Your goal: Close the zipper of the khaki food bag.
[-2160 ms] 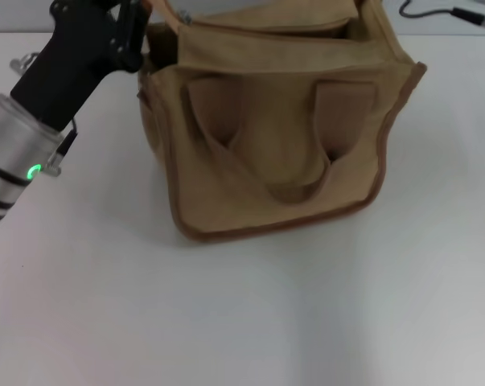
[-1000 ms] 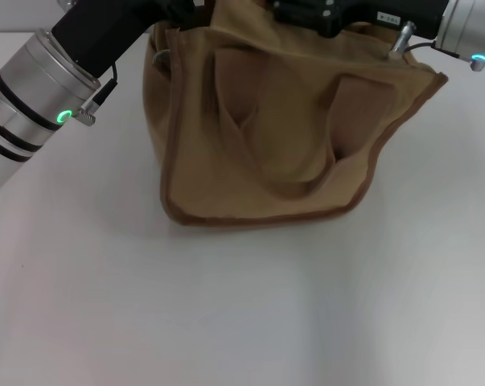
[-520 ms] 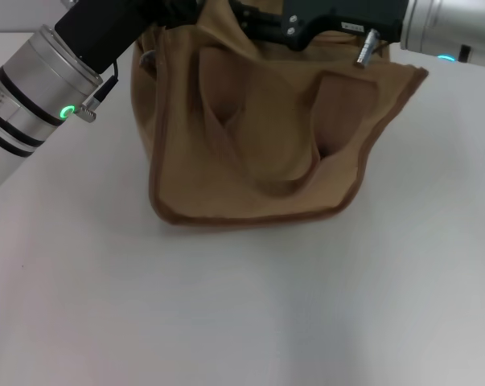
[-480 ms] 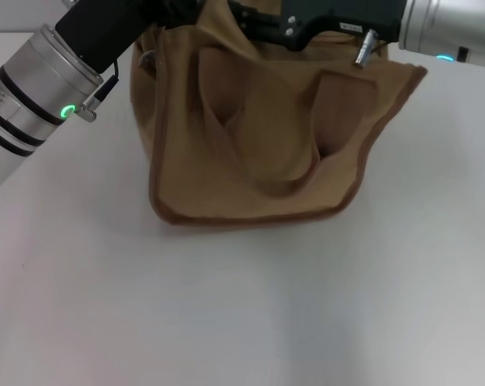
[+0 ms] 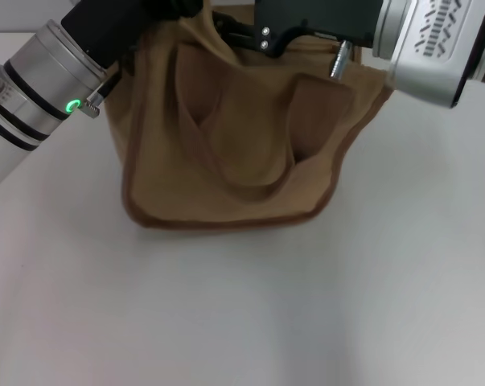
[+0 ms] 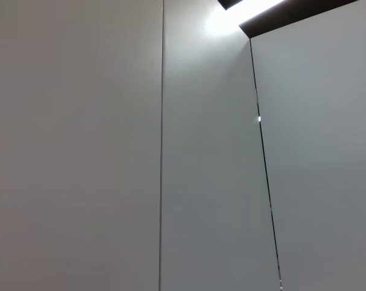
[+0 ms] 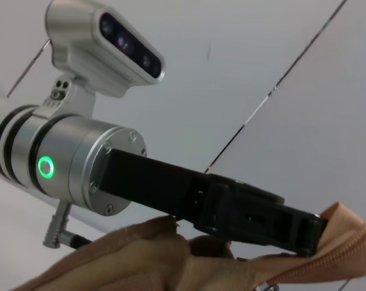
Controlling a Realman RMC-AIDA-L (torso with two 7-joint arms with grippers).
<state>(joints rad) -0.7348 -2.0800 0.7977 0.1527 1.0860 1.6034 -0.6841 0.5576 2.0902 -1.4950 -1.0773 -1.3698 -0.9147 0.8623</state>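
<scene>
The khaki food bag stands on the white table, with a strap handle hanging down its front. My left gripper is at the bag's top left corner. In the right wrist view it is shut on the bag's top edge, next to a short stretch of the zipper. My right gripper reaches in from the right and lies over the bag's top. The silver slider just shows at the bottom edge of the right wrist view.
The left wrist view shows grey wall panels and a bright light strip. The right arm's silver wrist hangs above the bag's right corner. Bare white table lies in front of and to the right of the bag.
The right arm has come in from the right and moved left across the bag's top. The bag has shifted left, and the left arm has moved up and to the right.
</scene>
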